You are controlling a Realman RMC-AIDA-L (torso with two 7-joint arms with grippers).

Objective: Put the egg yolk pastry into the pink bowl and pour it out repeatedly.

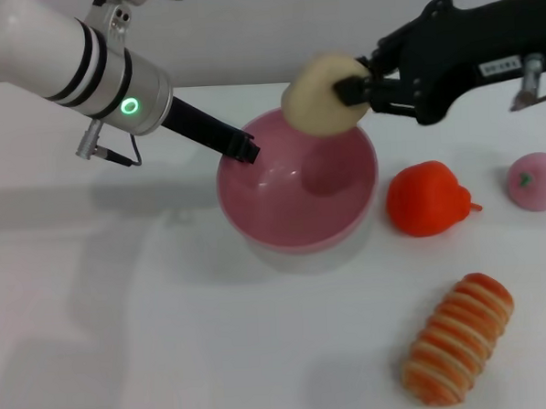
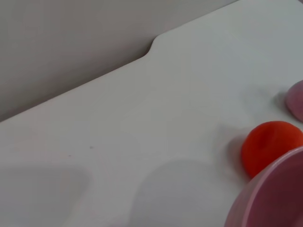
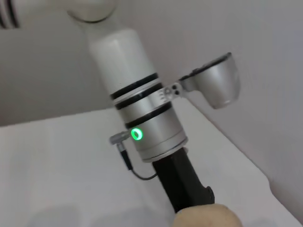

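Observation:
The pink bowl [image 1: 295, 190] is held up above the table in the head view. My left gripper [image 1: 245, 149] is at its left rim, with the fingers closed over the rim. My right gripper [image 1: 354, 88] is shut on the egg yolk pastry [image 1: 320, 96], a pale cream lump held just above the bowl's far rim. The bowl is empty inside. The bowl's edge also shows in the left wrist view [image 2: 270, 194]. The top of the pastry shows in the right wrist view [image 3: 206, 216], with the left arm [image 3: 144, 118] behind it.
An orange-red fruit [image 1: 427, 198] lies just right of the bowl, and a small pink fruit [image 1: 535, 181] lies farther right. An orange-and-cream striped bread roll [image 1: 459, 339] lies at the front right. The white table [image 1: 123, 313] spreads to the left and front.

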